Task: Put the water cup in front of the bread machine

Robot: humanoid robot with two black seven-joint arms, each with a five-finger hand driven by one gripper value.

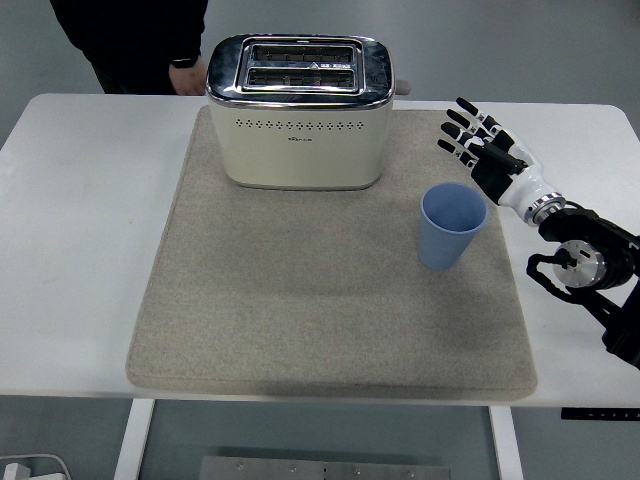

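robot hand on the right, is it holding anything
Nothing. The right robot hand is open, fingers spread, beside and apart from the blue cup.

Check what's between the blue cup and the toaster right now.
Nothing: in the head view only bare beige mat separates the blue cup from the toaster. The right hand hovers open beside the cup.

The water cup (452, 226) is a plain light-blue tumbler, upright and open-mouthed, seemingly empty though its bottom is hard to see. It stands on the right part of a beige mat (300, 330), apart from the bread machine (298, 112), a cream two-slot toaster with a chrome top at the mat's far edge.
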